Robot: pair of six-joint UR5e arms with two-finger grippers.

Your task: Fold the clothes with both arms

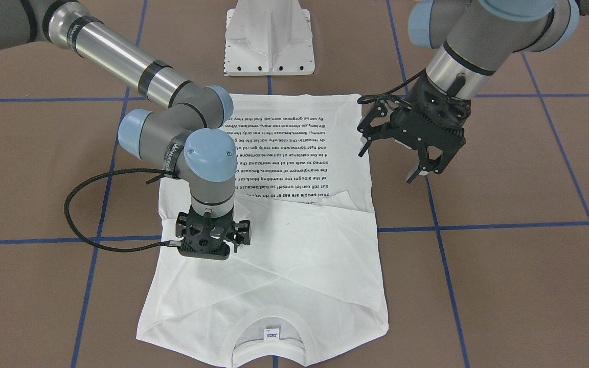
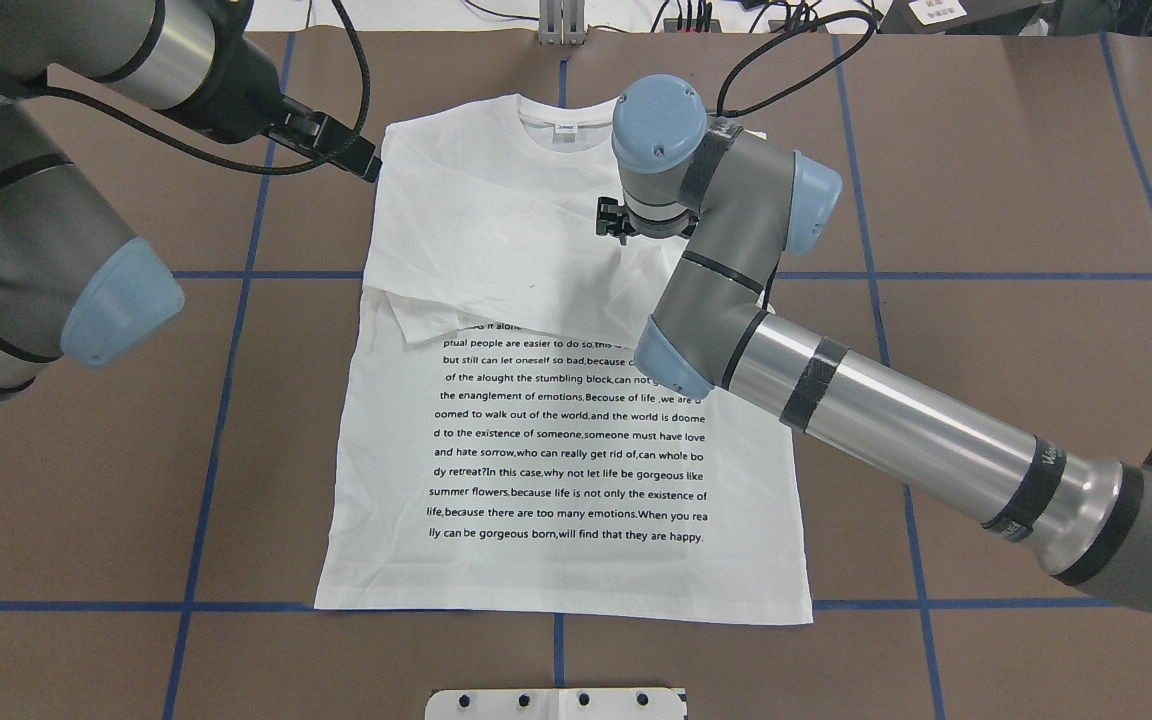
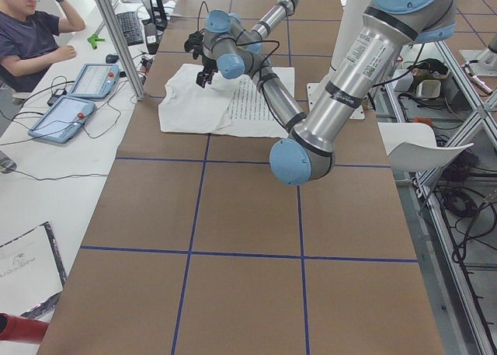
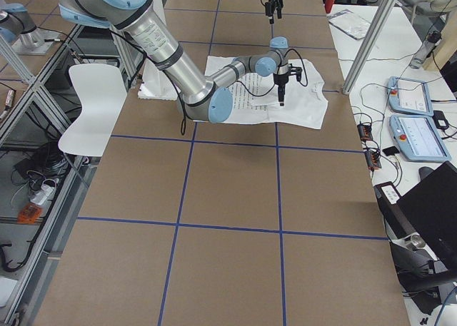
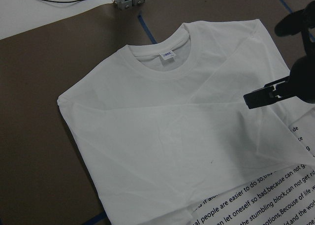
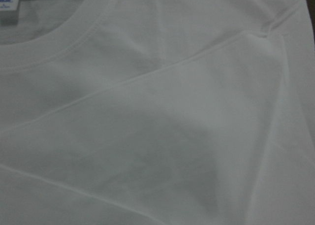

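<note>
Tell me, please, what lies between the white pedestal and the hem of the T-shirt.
Only a bare strip of brown table crossed by blue tape. The overhead view shows it between the pedestal and the T-shirt.

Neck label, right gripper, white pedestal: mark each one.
neck label (image 5: 168, 54), left wrist view, middle of the small tag.
right gripper (image 1: 206, 246), front-facing view, midway between its fingertips.
white pedestal (image 1: 269, 43), front-facing view, sloped middle of its base.

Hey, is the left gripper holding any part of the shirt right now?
No, the left gripper hangs open and empty by the edge of the shirt, with no cloth caught in it.
</note>
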